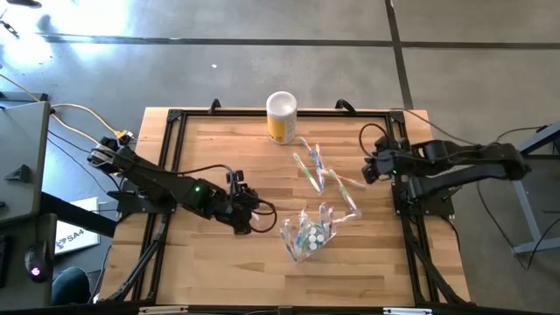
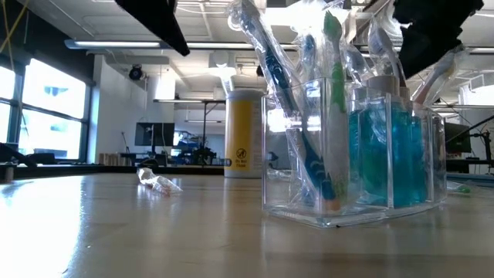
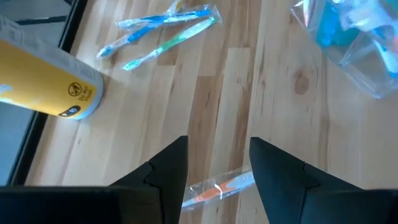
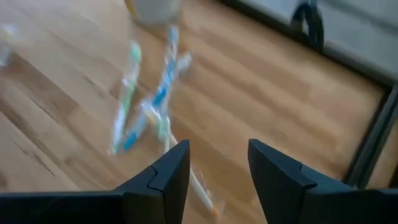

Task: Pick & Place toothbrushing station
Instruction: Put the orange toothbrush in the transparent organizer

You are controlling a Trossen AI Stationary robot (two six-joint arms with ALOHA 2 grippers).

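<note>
Your left gripper [image 1: 252,199] sits open just left of the clear holder [image 1: 308,236], which stands near the table's [image 1: 210,271] middle front, packed with toothbrushes and teal tubes [image 2: 386,158]. Your right gripper [image 1: 366,168] is open too, at the right side. Between them lie loose wrapped toothbrushes [image 1: 319,171], in front of the yellow canister [image 1: 281,116] at the far edge.
</note>
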